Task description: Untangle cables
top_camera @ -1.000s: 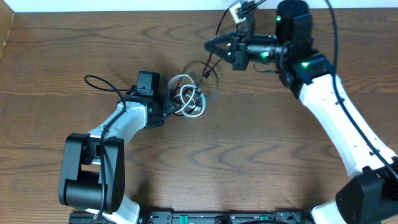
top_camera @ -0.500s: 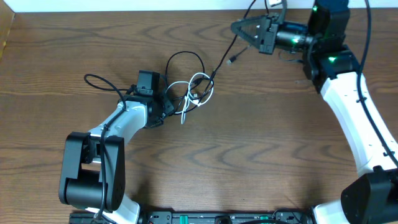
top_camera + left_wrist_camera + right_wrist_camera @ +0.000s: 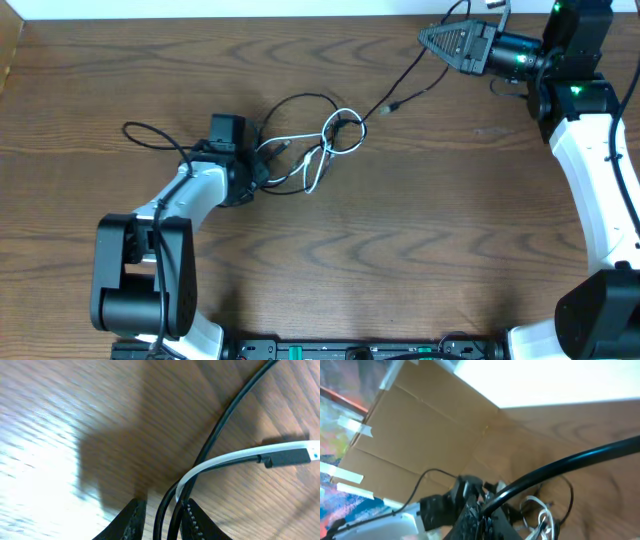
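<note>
Left wrist view: the left gripper [image 3: 164,517] shows only its two fingertips at the lower edge, a narrow gap apart. Both cords go down into this gap. The black cable [image 3: 225,425] comes from the upper right corner, and the white cable [image 3: 225,460] bends in from the right. A thin strip of table [image 3: 60,435] shows between one fingertip and the black cable, so I cannot tell if the pads pinch the cords. A plug end [image 3: 287,457], dark in this light, lies along the white cable and points to the right edge. I cannot tell which cord it belongs to.

In the overhead view the left gripper [image 3: 258,168] lies low on the wooden table [image 3: 400,250], at the left end of the tangle. The white cable [image 3: 316,175] makes loose loops just beside it. The black cable [image 3: 305,95] makes one wide loop behind them, and the two cross in a small knot. From this knot the black cable runs in a nearly straight line up to the right. The whole tangle has its long axis on this diagonal, from near left to far right.

At the far edge the right gripper [image 3: 428,40] points left, above the table. Its jaws are fully closed on the black cable. In the right wrist view this cable [image 3: 560,467] leaves the right gripper [image 3: 482,512] towards the right. Behind it stands brown cardboard [image 3: 420,425].
</note>
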You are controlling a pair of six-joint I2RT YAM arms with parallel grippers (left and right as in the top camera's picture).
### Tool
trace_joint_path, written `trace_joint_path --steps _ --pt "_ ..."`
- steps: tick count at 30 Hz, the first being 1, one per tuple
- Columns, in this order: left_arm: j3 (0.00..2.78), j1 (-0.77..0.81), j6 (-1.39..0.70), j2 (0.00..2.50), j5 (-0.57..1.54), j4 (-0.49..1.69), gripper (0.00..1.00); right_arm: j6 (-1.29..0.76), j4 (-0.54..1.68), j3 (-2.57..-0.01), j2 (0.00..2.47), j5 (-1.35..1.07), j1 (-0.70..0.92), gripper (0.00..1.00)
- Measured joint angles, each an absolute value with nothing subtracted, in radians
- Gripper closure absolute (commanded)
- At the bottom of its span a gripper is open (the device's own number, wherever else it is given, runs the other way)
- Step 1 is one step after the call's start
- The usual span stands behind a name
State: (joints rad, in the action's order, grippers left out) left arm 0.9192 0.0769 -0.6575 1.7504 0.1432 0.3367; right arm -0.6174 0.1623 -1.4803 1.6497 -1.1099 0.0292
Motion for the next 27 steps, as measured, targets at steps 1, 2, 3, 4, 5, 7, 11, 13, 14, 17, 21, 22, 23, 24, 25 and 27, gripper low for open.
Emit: trace_joint_path --steps 1,2,3,4,5,7,11,13,14,17,21,22,23,24,25,27 --pt "0.919 0.069 -0.657 1.750 0.145 0.337 0.69 -0.608 0.184 -1.480 1.650 -1.104 0.033 0.99" --pt "0.919 0.064 -0.657 1.750 0.151 0.337 0.69 -0.597 0.206 -1.480 1.650 -1.095 0.038 0.99" --pt "0.920 0.059 -0.658 1.750 0.156 0.337 0.69 -0.585 0.233 -1.481 1.650 -1.080 0.044 0.99" --pt "0.920 0.058 -0.658 1.750 0.159 0.337 0.69 -0.570 0.258 -1.481 1.650 -1.066 0.050 0.99" --pt "0.920 0.057 -0.657 1.750 0.160 0.337 0.67 -0.553 0.285 -1.481 1.650 -1.045 0.059 0.99" --pt "0.920 0.056 -0.656 1.750 0.165 0.336 0.60 -0.516 0.339 -1.481 1.650 -0.998 0.081 0.99" --pt "0.923 0.056 -0.655 1.748 0.175 0.334 0.54 -0.445 0.408 -1.481 1.650 -0.901 0.138 0.99" --pt "0.923 0.056 -0.656 1.748 0.176 0.334 0.54 -0.413 0.420 -1.481 1.650 -0.865 0.168 0.99" --pt "0.924 0.056 -0.656 1.748 0.177 0.334 0.54 -0.401 0.426 -1.481 1.650 -0.849 0.181 0.99" --pt "0.924 0.056 -0.656 1.748 0.177 0.335 0.50 -0.377 0.445 -1.481 1.650 -0.793 0.224 0.99" --pt "0.928 0.056 -0.656 1.745 0.178 0.337 0.32 -0.353 0.471 -1.481 1.650 -0.733 0.281 0.99" --pt "0.928 0.055 -0.654 1.744 0.178 0.337 0.30 -0.348 0.474 -1.481 1.650 -0.724 0.294 0.99" --pt "0.929 0.055 -0.653 1.743 0.178 0.336 0.28 -0.344 0.476 -1.481 1.650 -0.717 0.305 0.99" --pt "0.929 0.055 -0.653 1.743 0.178 0.336 0.27 -0.341 0.475 -1.481 1.650 -0.711 0.318 0.99" --pt "0.930 0.055 -0.653 1.742 0.178 0.336 0.26 -0.337 0.476 -1.481 1.650 -0.706 0.329 0.99" --pt "0.930 0.055 -0.652 1.739 0.178 0.338 0.24 -0.332 0.475 -1.481 1.650 -0.700 0.343 0.99"
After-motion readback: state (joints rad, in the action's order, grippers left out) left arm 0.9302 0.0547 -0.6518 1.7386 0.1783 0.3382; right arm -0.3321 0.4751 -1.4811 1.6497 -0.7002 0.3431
